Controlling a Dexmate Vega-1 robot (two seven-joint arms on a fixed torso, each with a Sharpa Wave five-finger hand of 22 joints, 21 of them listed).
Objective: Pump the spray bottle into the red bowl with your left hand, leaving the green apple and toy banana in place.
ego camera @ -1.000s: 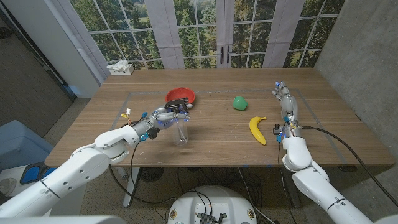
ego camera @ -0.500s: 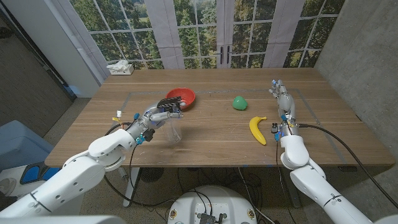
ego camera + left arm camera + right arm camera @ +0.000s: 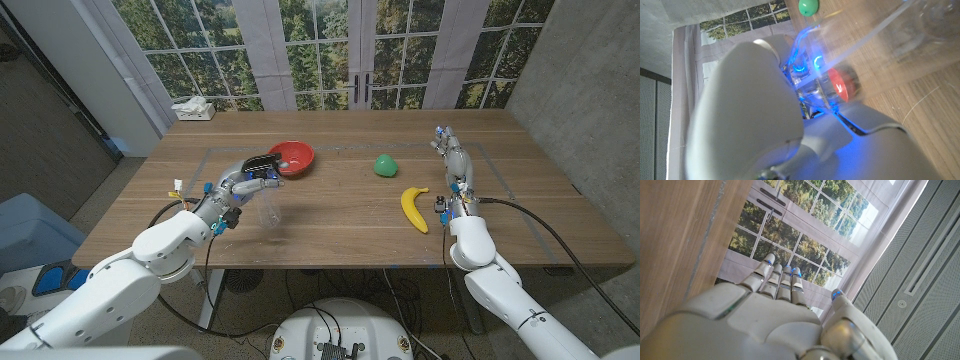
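Toward the left of the bench (image 3: pixel 330 235), the left hand (image 3: pixel 252 175) wraps its fingers (image 3: pixel 262 161) around the head of the clear spray bottle (image 3: pixel 268 208), which hangs below the hand with its transparent body close over the wood, just in front of the red bowl (image 3: pixel 294 156); whether its base touches the wood cannot be told. From the left wrist view the bottle's clear body (image 3: pixel 920 30) and inner tube lie right against the hand (image 3: pixel 765 110). Just beyond the fingers, the bowl sits on the far-left part of the bench. Near the middle, the green apple (image 3: pixel 385 165) rests well apart from the bowl, and it shows as a small green shape (image 3: pixel 808 6) past the bottle from the wrist. Right of the apple and nearer the front edge lies the toy banana (image 3: pixel 414 208). At the right edge the right hand (image 3: pixel 454 160) stands on edge, fingers (image 3: pixel 782 282) straight and close together, holding nothing.
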